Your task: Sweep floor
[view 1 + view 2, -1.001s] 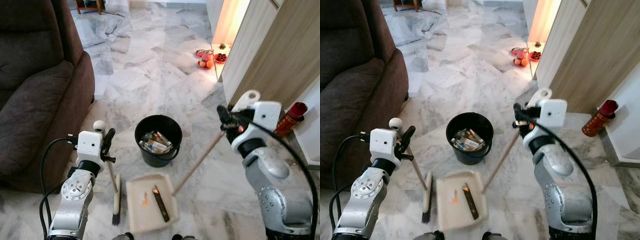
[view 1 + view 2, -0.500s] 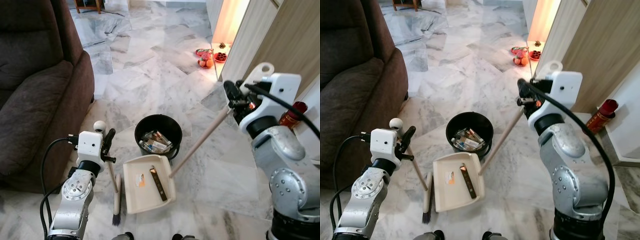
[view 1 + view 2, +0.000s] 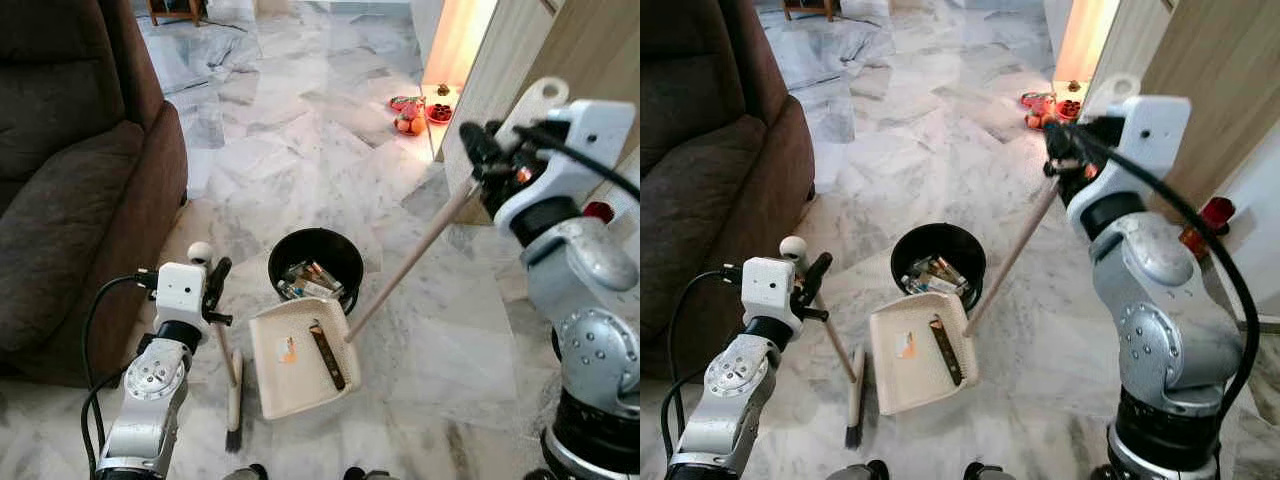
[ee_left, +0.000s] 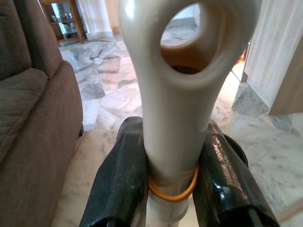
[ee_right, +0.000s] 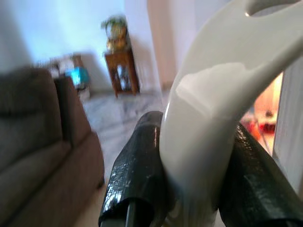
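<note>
A cream dustpan (image 3: 285,375) hangs tilted just in front of a black bucket (image 3: 284,258) that holds trash. In the pan lie a dark stick (image 3: 327,356) and an orange scrap (image 3: 288,348). Its long wooden handle (image 3: 410,265) rises to my right gripper (image 3: 478,158), which is shut on the handle's white top end (image 5: 208,109). My left gripper (image 3: 214,292) is shut on a broom handle (image 4: 173,118) near its looped top. The broom head (image 3: 233,400) rests on the marble floor left of the pan.
A brown sofa (image 3: 70,180) fills the left side. A wooden cabinet wall (image 3: 560,70) stands on the right, with a red bottle (image 3: 598,212) at its foot. Red offerings (image 3: 415,115) sit on the floor further back. Open marble floor lies beyond the bucket.
My right gripper has risen and moved back, lifting the dustpan off the floor and tilting it towards the bucket. The left arm and broom have stayed put.
</note>
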Motion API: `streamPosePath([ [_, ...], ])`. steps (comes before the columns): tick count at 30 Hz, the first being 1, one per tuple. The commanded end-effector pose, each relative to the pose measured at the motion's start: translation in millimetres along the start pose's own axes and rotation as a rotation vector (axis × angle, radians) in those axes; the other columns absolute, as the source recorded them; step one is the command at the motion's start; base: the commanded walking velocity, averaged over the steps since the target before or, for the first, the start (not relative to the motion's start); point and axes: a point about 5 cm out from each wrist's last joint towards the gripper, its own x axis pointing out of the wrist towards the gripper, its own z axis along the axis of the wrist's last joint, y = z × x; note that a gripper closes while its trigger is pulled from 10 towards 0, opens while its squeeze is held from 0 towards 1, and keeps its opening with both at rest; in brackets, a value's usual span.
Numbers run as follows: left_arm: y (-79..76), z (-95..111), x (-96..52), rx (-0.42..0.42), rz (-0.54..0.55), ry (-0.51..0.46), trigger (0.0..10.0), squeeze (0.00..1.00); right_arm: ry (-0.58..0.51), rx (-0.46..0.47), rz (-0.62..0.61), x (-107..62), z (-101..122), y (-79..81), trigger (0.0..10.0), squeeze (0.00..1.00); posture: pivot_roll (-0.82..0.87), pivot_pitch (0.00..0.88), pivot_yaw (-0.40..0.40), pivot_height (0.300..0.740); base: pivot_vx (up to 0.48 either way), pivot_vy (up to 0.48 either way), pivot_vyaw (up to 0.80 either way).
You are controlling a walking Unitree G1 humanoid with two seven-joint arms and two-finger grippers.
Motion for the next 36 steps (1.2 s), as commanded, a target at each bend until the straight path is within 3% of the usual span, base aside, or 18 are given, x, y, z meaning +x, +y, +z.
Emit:
streamPosePath([
  [1, -0.8, 6.9, 1.5, 0.001, -0.005, -0.042, 10.0, 0.00, -0.146, 0.025, -0.022, -1.4, 24.0, -2.2, 10.0, 0.00, 0.10, 0.160, -0.018, 0.740, 0.000, 0.000, 0.00],
  [11, -0.6, 7.7, 0.7, 0.001, -0.001, -0.051, 10.0, 0.00, -0.220, 0.013, -0.093, 1.4, 28.6, -9.2, 10.0, 0.00, 0.11, 0.154, -0.018, 0.740, 0.000, 0.000, 0.00],
  [16, 0.9, 9.2, -0.3, 0.014, 0.018, -0.064, 10.0, 0.00, -0.218, 0.005, -0.114, 4.3, 10.2, -3.8, 10.0, 0.00, 0.11, 0.159, -0.019, 0.740, 0.000, 0.000, 0.00],
  [23, 4.2, 9.2, -3.7, 0.019, 0.037, -0.066, 10.0, 0.00, -0.215, 0.012, -0.101, 6.7, 1.6, 4.1, 10.0, 0.00, 0.12, 0.164, -0.022, 0.740, 0.000, 0.000, 0.00],
  [36, 5.2, 10.0, -4.1, 0.022, 0.056, -0.075, 10.0, 0.00, -0.247, 0.023, -0.082, 8.6, 1.2, 9.2, 10.0, 0.00, 0.12, 0.173, -0.025, 0.740, 0.302, 0.000, 0.00],
])
